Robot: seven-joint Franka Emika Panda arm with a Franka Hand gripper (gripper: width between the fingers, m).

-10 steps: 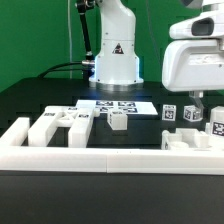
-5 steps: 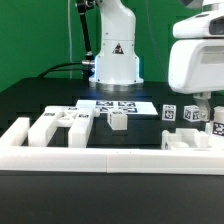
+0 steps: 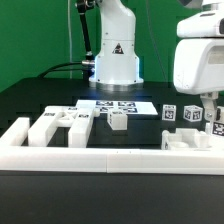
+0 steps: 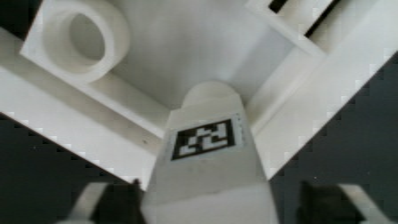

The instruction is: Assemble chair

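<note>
The chair's white tagged pieces lie along the white border rail point(image 3: 110, 160). Several bars and panels point(image 3: 60, 125) are at the exterior view's left, a small block point(image 3: 117, 120) is in the middle, and tagged pieces point(image 3: 190, 115) with a flat panel point(image 3: 185, 141) are at the right. My gripper point(image 3: 207, 103) hangs over the right group. In the wrist view a white bar with a square tag point(image 4: 206, 140) runs between my fingers point(image 4: 98, 203). The gripper point(image 4: 214, 208) is open, with a dark gap on each side of the bar. A white piece with a round hole point(image 4: 80, 40) lies beyond.
The robot's white base point(image 3: 115, 55) stands at the back centre. The marker board point(image 3: 115, 105) lies flat in front of it. The border rail runs across the front, with a raised end point(image 3: 14, 132) at the exterior view's left.
The gripper and wrist have turned in place, over the right group of pieces. The parts on the table have not moved.
</note>
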